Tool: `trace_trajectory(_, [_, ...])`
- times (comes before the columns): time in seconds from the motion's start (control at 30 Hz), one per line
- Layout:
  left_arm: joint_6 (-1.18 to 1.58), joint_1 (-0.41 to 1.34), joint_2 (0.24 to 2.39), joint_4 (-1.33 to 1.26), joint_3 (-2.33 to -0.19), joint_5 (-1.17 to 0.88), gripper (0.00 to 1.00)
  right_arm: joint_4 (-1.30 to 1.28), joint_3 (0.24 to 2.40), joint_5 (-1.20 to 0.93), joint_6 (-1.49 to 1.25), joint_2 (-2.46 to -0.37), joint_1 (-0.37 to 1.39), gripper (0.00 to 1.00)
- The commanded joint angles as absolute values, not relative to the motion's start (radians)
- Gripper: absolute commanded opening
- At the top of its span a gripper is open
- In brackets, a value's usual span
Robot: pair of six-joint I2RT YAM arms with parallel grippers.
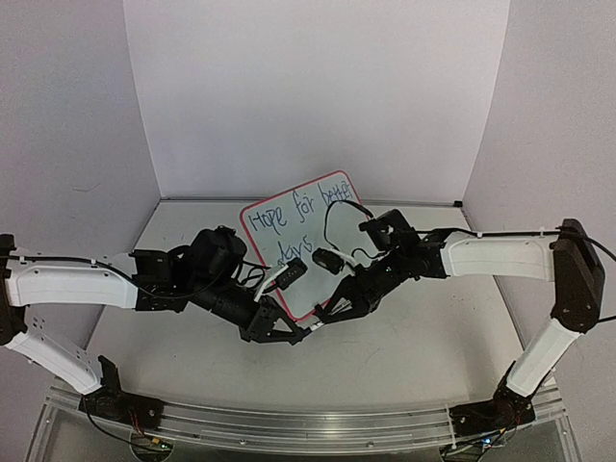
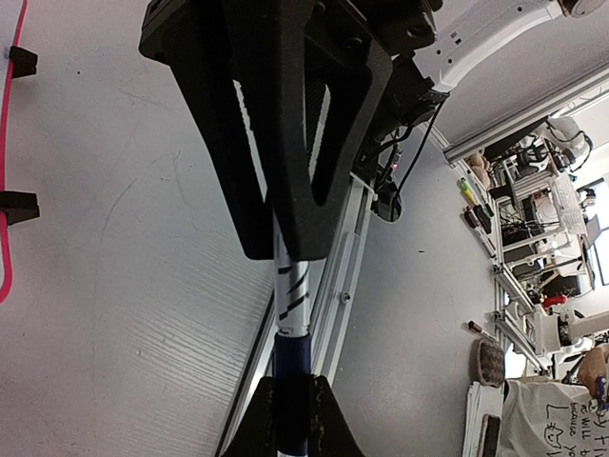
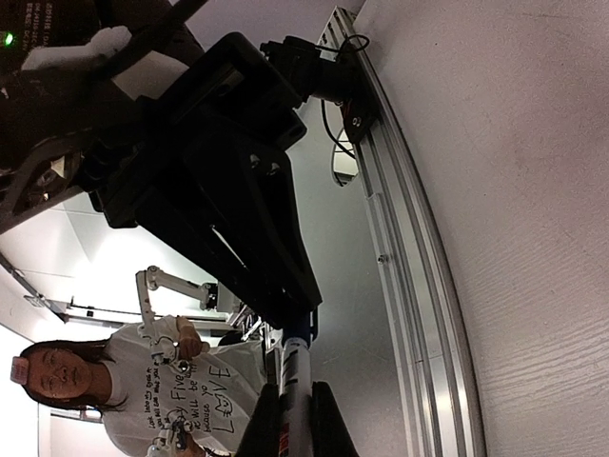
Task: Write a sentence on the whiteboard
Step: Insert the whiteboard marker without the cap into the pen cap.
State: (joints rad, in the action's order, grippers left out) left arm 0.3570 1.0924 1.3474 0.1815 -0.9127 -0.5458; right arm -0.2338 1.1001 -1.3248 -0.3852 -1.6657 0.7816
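Top external: both arms bent inward, left gripper [image 1: 301, 330] and right gripper [image 1: 327, 315] clamping one marker [image 2: 293, 297].

Pale wood-grain table [image 1: 414, 358]; on it, red-framed whiteboard [image 1: 318, 231] on black clip feet [image 2: 19, 205]

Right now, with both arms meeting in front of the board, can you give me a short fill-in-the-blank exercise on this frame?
1. The sentence on the whiteboard is written in ___ ink.
2. Its first word is ___.
3. The left gripper and the right gripper are both shut on the same ___, one at each end.

Missing words: blue; Hope; marker.
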Motion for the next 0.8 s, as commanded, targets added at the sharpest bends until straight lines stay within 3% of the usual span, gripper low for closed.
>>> trace_trajectory(0.0, [0.323, 1.092, 1.363, 0.142, -0.985, -0.52, 0.0, -0.218, 1.132, -1.302, -0.368, -1.686, 0.801, 0.0])
trace_trajectory(0.77, [0.26, 1.068, 1.393, 0.039, -1.062, -0.562, 0.0, -0.168, 1.14, -1.328, -0.396, -1.703, 0.84, 0.0])
